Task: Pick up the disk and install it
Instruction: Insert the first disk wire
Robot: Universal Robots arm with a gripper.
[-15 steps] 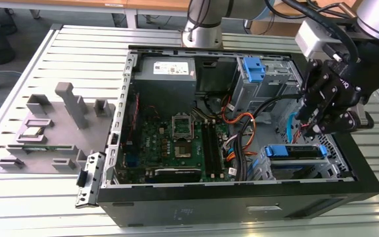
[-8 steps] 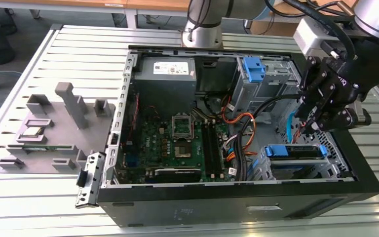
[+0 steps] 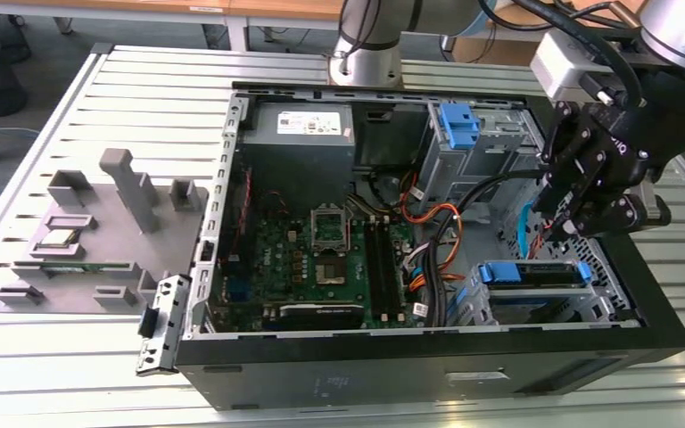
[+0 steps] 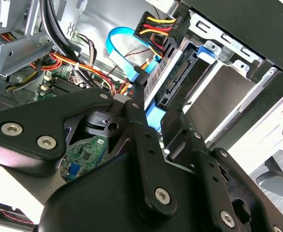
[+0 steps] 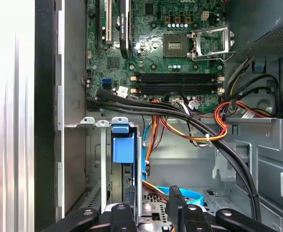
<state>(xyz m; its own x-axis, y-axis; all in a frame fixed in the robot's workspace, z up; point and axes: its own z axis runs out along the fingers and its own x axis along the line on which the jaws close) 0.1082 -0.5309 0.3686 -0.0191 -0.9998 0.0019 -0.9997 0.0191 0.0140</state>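
Exterior view: one open computer case [image 3: 438, 357] on a slatted table [image 3: 152, 98]. One gripper [image 3: 563, 223] hangs over the case's side on the exterior view's right. One disk [image 3: 533, 273] sits in the bay there, just below the gripper. One empty blue bracket [image 3: 456, 125] in the far bay, one power supply [image 3: 301, 125] at the far edge.

Second wrist view: two fingers [image 4: 139, 99] apart, with the blue edge of the disk [image 4: 177, 82] between them.

First wrist view: gripper [image 5: 151, 205] fingers apart, disk [image 5: 122, 145] edge-on just beside one; contact unclear. One motherboard [image 5: 170, 48].
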